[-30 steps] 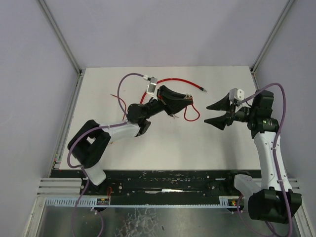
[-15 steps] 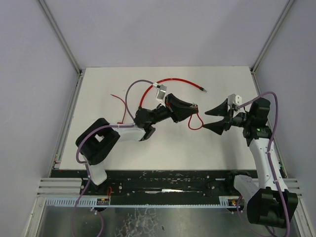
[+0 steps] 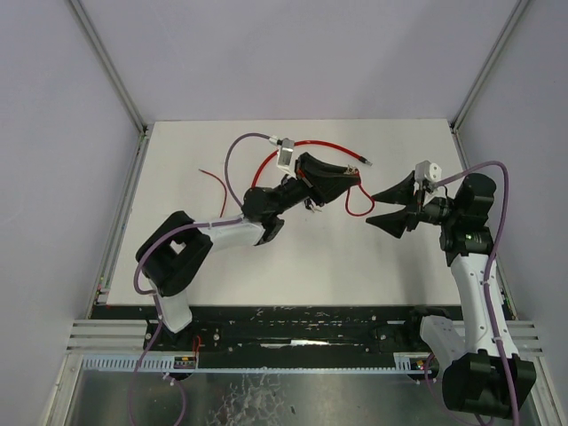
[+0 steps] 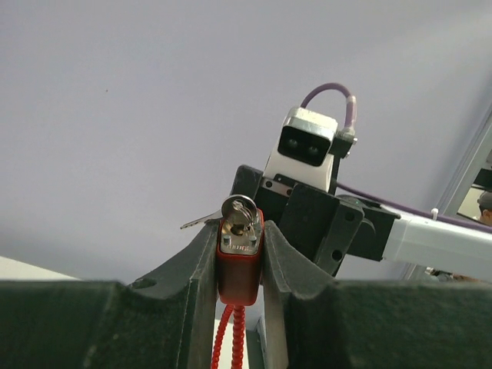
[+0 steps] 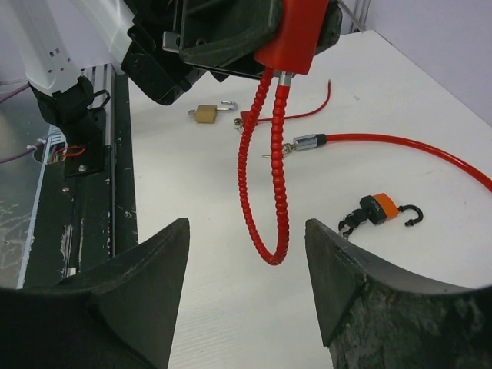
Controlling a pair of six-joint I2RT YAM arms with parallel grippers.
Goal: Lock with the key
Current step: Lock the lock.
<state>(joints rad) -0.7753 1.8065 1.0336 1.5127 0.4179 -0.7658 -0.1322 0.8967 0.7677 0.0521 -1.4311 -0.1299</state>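
Farthest to the left of the red lock (image 4: 237, 273), a thin red wire (image 3: 213, 177) lies on the white table (image 3: 222, 266), well apart from it; next comes the left claw (image 3: 335, 184), closed narrow on the lock's body with a finger (image 4: 192, 265) pressed to each flat side, holding it off the table; the key (image 4: 240, 210) sits in the lock's end face, and a second thin metal blade juts out just left of it; from the lock's other end a red coiled cable (image 5: 265, 192) hangs in a loop, and we cannot tell whether its bottom touches the table; right of the lock, near but not touching, the right claw (image 3: 371, 208) stands wide and empty, its tips pointing at the lock; from that wrist we see a brass padlock (image 5: 206, 113) on the table below and left of the lock, a curved red cable (image 5: 407, 152) running off to its right, and an orange clip (image 5: 377, 209) just beside that cable.
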